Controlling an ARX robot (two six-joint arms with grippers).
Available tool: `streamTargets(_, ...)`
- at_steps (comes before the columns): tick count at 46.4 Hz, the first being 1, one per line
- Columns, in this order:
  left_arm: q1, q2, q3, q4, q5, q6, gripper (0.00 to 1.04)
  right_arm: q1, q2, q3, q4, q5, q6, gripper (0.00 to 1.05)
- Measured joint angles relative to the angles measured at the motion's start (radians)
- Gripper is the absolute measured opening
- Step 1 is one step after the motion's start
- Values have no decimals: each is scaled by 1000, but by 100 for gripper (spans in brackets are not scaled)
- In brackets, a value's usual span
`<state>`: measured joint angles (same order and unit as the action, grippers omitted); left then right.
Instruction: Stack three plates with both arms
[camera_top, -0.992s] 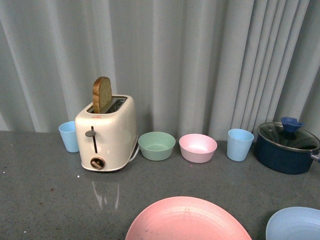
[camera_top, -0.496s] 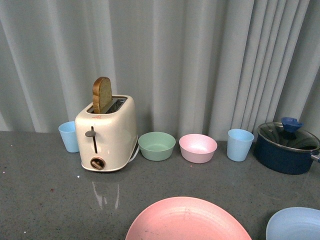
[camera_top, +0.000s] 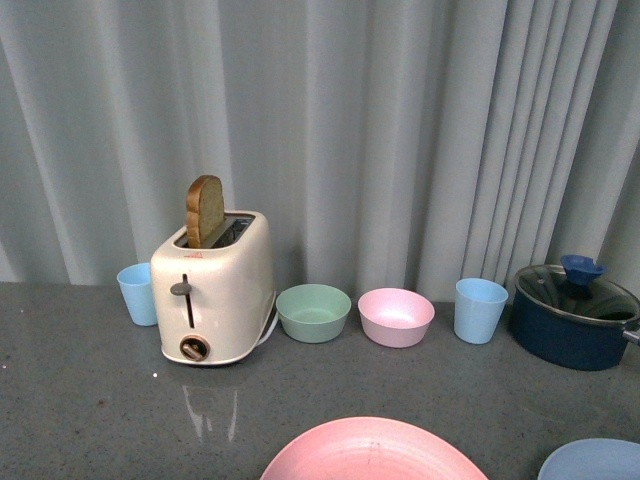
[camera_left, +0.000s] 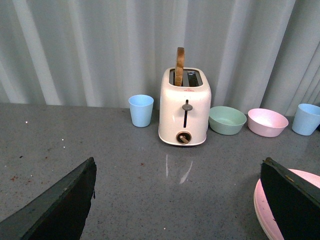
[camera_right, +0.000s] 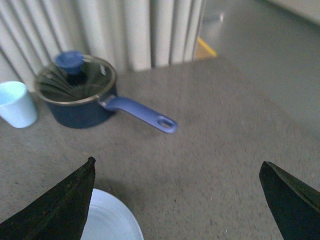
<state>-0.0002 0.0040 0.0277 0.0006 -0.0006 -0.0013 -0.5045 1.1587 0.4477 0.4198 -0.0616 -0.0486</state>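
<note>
A pink plate (camera_top: 372, 452) lies at the near edge of the front view, cut off by the frame. A light blue plate (camera_top: 596, 462) shows at the near right corner. No cream-beige plate is in view. Neither arm shows in the front view. My left gripper (camera_left: 177, 172) is open over bare grey counter, and the pink plate (camera_left: 263, 207) lies partly behind one finger. My right gripper (camera_right: 176, 170) is open over the counter, with the light blue plate (camera_right: 110, 220) beside one finger (camera_right: 60, 207). Nothing sits between either pair of fingers.
Along the curtain stand a light blue cup (camera_top: 137, 292), a cream toaster (camera_top: 215, 290) with a bread slice, a green bowl (camera_top: 313, 312), a pink bowl (camera_top: 396, 316), another blue cup (camera_top: 479, 309) and a dark blue lidded pot (camera_top: 574, 315). The pot's handle (camera_right: 142, 114) points across the counter.
Everything in the front view has shifted down in the picture, so less of both plates shows at the near edge. Nothing on the counter has moved relative to anything else.
</note>
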Motion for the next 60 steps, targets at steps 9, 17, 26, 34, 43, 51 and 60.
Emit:
streamTargets(9, 0, 0, 0, 0, 0, 0, 98, -175, 380, 322, -327, -203, -16, 97)
streamTargets(17, 0, 0, 0, 0, 0, 0, 98, -201, 548, 364, -409, -265, -156, 97)
streamTargets(26, 0, 0, 0, 0, 0, 0, 98, -175, 631, 363, -383, -307, -193, 97)
streamTargets(34, 0, 0, 0, 0, 0, 0, 98, -140, 669, 364, -354, -352, -181, 97)
streamTargets(43, 0, 0, 0, 0, 0, 0, 98, -92, 727, 375, -317, -356, -128, 97)
streamTargets(51, 0, 0, 0, 0, 0, 0, 98, -44, 782, 375, -274, -359, -100, 97)
streamTargets(60, 0, 0, 0, 0, 0, 0, 98, 2, 833, 374, -235, -349, -89, 97)
